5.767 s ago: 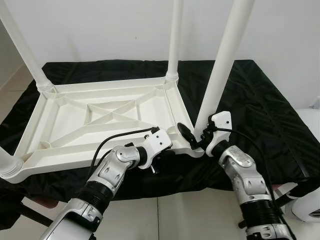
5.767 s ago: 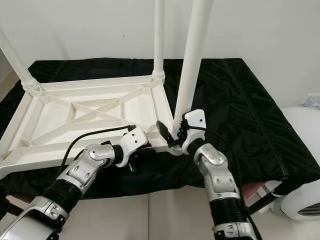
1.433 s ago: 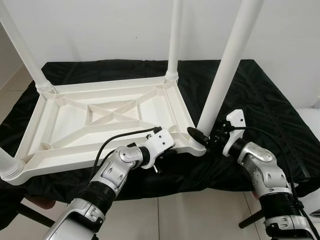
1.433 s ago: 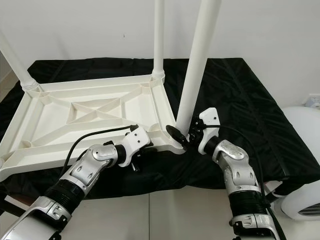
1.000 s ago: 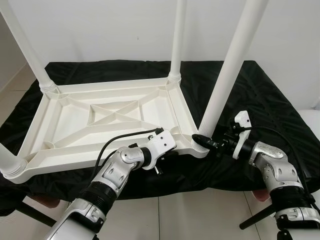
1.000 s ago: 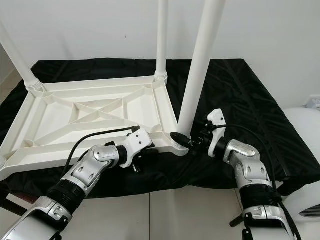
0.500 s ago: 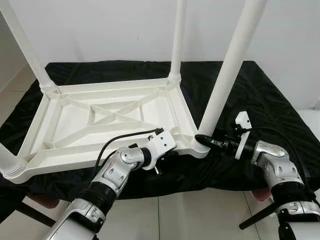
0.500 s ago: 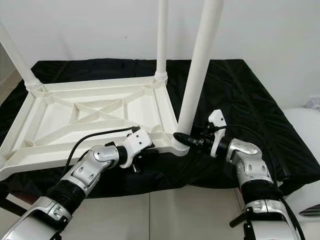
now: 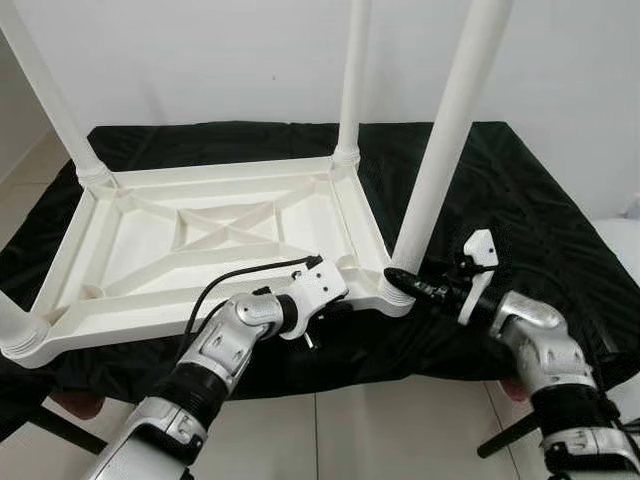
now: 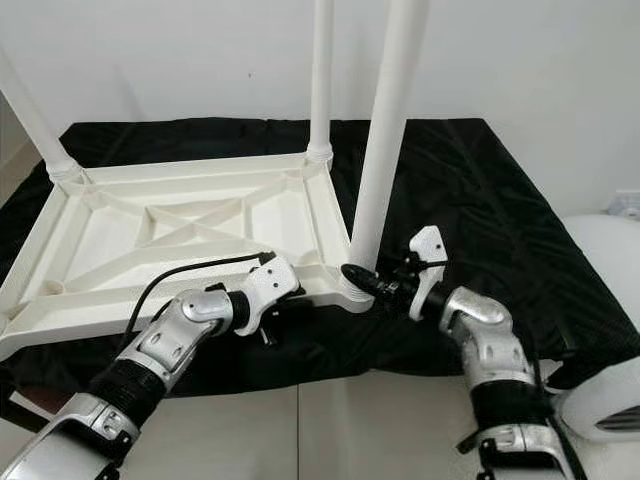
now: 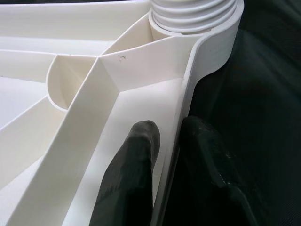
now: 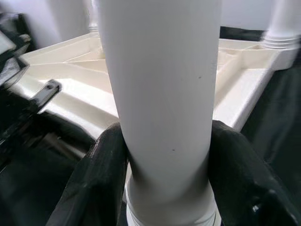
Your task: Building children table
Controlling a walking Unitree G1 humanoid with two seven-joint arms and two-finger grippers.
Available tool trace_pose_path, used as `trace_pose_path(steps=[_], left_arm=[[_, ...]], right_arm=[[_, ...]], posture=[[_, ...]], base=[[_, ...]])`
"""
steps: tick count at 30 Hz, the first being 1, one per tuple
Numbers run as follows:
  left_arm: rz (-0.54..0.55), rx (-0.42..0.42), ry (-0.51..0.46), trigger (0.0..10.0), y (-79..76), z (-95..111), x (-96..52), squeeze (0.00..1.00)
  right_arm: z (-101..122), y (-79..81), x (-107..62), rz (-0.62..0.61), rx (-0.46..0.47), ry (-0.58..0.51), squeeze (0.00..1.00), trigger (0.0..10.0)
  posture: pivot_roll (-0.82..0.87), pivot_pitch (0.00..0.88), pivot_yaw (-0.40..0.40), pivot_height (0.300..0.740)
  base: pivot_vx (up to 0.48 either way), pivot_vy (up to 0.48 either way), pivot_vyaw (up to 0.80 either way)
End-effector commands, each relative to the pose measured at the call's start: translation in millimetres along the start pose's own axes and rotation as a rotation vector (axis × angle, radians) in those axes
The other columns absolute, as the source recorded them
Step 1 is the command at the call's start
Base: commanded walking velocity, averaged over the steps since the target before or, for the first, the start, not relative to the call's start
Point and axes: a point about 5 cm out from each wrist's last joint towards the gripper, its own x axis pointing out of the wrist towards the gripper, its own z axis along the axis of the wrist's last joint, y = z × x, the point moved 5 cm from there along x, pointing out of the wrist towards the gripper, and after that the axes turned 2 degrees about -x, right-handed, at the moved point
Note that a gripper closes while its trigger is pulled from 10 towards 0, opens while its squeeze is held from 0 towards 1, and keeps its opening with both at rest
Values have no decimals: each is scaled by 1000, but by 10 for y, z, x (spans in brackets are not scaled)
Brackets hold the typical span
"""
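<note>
1. Right pincer [image 12: 162, 188]: clenched on the near-right leg [image 9: 445, 150] of the overturned white children's table [image 9: 150, 260]. One black finger [image 12: 94, 183] lies on each side of the white tube, both pressed against it just above the ribbed collar where the leg meets the tabletop.
2. Left pincer [image 11: 169, 155]: grips the near rim of the tabletop, just beside the same corner. One finger [image 11: 134, 160] rests on the inside of the rim wall and the other on the outside, over the black cloth.
3. Near-right leg: stands in its corner socket and leans slightly away from vertical, rising out of the top of the head views.
4. Children's table: lies upside down, its ribbed underside with a crossed brace facing up. A far-right leg [image 9: 350, 80] and a far-left leg [image 9: 45, 95] stand in their sockets; at the near-left corner a further leg base [image 9: 18, 335] is partly in view.
5. Support: the whole assembly rests on a larger table covered with a black cloth [image 9: 520, 200], which hangs over the near edge.
6. Surroundings: a plain white wall [image 9: 200, 60] stands behind; pale floor tiles [image 9: 380, 430] lie below the cloth's edge, between the two silver arms.
</note>
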Motion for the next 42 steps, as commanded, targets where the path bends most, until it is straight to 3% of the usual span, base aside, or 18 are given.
trace_pose_path(steps=[1, 9, 12, 16, 21, 23, 24, 36, 37, 40, 41, 42], left_arm=[[-74, -3, 3, 10000, -156, -1, 65, 0], [-74, -4, 4, 10000, -149, -4, 73, 0], [-74, -1, 4, 10000, -142, 1, 73, 0], [-73, -1, 5, 10000, -137, 1, 70, 0], [-76, -1, 7, 10000, -135, -1, 67, 0], [-76, -1, 7, 10000, -135, 0, 68, 0], [-76, 0, 5, 10000, -134, 7, 73, 0], [-78, 0, 4, 10000, -139, 13, 81, 0], [-77, 0, 5, 10000, -136, 11, 77, 0], [-75, 0, 6, 10000, -132, 7, 73, 0], [-75, 0, 5, 10000, -134, 8, 75, 0], [-75, 0, 4, 10000, -137, 9, 77, 0]], right_arm=[[58, 81, 141, -30, 3, -22, 0, 0], [81, 84, 240, -228, 35, -54, 0, 0], [55, 37, 270, -397, 85, -54, 0, 0], [55, 25, 277, -489, 90, -59, 0, 0], [-53, 124, 353, -693, 95, -19, 0, 0], [-66, 132, 361, -712, 94, -13, 0, 0], [-70, 125, 348, -791, 106, -11, 0, 0], [-45, 106, 332, -933, 94, -4, 0, 0], [-46, 95, 319, -935, 90, -3, 0, 10000], [-51, 90, 306, -930, 99, -12, 0, 10000], [-53, 87, 292, -931, 96, -13, 451, 10000], [-54, 82, 277, -929, 98, -18, 1000, 10000]], posture=[[-110, 91, 44, 740], [-116, 90, 47, 740], [-112, 91, 50, 740], [-111, 91, 50, 740], [-109, 87, 53, 740], [-109, 87, 53, 740], [-109, 87, 53, 740], [-104, 85, 54, 740], [-103, 82, 52, 740], [-105, 81, 52, 740], [-107, 78, 49, 740], [-107, 78, 48, 740]], base=[[0, 0, 0], [0, 0, 0], [0, 0, 0], [0, 0, 0], [0, 0, 0], [0, 0, 0], [0, 0, 0], [0, 0, 0], [0, 0, 0], [0, 0, 0], [0, 0, 0], [0, 0, 0]])
